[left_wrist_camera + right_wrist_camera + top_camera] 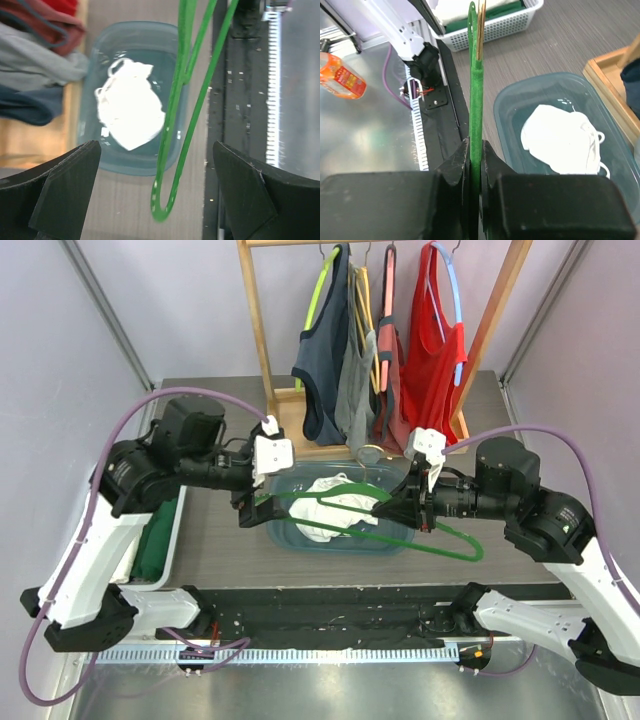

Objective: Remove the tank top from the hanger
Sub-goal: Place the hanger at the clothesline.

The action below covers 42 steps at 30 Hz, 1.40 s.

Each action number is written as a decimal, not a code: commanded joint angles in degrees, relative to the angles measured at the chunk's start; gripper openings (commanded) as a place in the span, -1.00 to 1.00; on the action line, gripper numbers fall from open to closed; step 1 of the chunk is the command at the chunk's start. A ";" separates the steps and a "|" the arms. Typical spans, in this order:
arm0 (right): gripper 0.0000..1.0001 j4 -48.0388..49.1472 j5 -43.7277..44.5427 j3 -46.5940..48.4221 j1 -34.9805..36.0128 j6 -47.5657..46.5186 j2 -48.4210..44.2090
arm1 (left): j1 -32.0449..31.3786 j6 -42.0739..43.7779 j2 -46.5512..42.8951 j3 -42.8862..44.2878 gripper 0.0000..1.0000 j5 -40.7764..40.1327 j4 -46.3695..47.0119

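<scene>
The white tank top (335,502) is off the hanger & lies bunched up in the see-thru blue tub (300,538) in the middle of the table. The green hanger (445,542) is up in the air over the tub, bare.

The R gripper (475,150) is at 3 o'clock of the tub. Its fingers are pinched tight on the hanger's thick green part. The L gripper (155,145) is at 9 o'clock of the tub w/ its fingers spread wide. The hanger's round end sits between them & touches neither one.

At 12 o'clock, behind the tub, stands a wood rack (262,330) w/ more tops on hangers: dark blue, grey, pinkish & a bright red top (437,335). At 8 o'clock is a white basket (172,540) w/ a green cloth (150,545) in it. In the R wrist view an orange bottle (342,75) lies at 9 o'clock on the shiny metal
</scene>
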 commanded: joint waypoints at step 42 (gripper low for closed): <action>0.47 24.59 35.40 -4.22 0.16 1.09 -13.85 | 13.93 -4.11 -15.87 2.05 -1.00 4.39 -1.52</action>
